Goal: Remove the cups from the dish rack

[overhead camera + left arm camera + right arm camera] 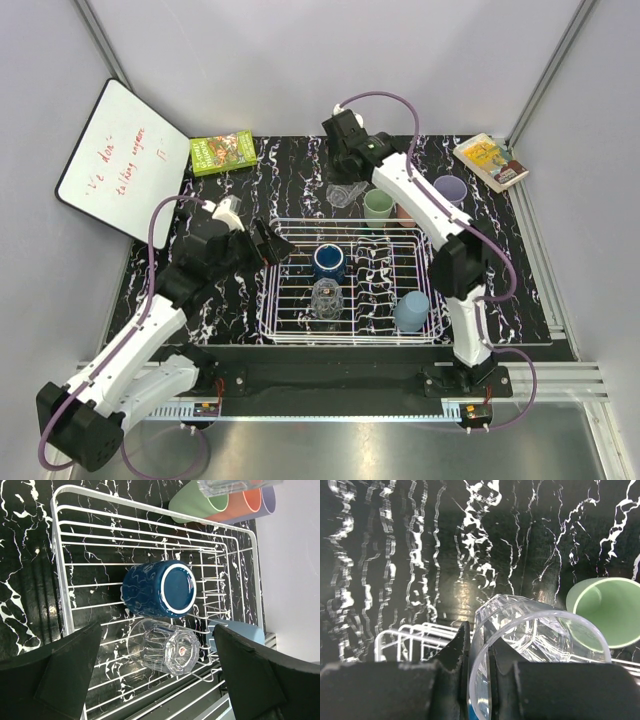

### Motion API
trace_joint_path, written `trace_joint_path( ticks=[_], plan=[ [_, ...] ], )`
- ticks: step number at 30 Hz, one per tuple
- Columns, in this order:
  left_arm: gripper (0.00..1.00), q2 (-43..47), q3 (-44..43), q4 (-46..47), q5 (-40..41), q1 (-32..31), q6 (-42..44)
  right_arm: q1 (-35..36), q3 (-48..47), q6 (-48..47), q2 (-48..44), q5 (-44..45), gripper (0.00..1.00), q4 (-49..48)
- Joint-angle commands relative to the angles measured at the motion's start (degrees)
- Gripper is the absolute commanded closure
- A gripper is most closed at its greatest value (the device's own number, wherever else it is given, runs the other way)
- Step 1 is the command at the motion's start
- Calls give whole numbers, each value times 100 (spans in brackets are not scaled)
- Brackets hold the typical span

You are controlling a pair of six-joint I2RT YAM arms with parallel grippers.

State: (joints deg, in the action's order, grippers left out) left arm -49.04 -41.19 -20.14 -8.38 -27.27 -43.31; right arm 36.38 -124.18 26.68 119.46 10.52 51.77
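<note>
R gripper [479, 645] pinches clear glass [540, 635] by its rim above table [420, 555] behind dish rack [350, 340], beside green cup [605, 610], so thin-rim hold may slip or tip neighbour; L gripper [268, 242] spread at rack's left.

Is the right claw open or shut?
Shut on a clear glass: the right wrist view shows the right claw pinching its rim, one finger inside, one outside.
</note>
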Motion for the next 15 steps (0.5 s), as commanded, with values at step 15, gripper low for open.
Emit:
trace_joint_path(
  ticks=[15],
  plan=[
    [1, -1, 296, 124, -67, 11, 24, -87, -1856, -180, 2248, 459, 100, 1336]
  ],
)
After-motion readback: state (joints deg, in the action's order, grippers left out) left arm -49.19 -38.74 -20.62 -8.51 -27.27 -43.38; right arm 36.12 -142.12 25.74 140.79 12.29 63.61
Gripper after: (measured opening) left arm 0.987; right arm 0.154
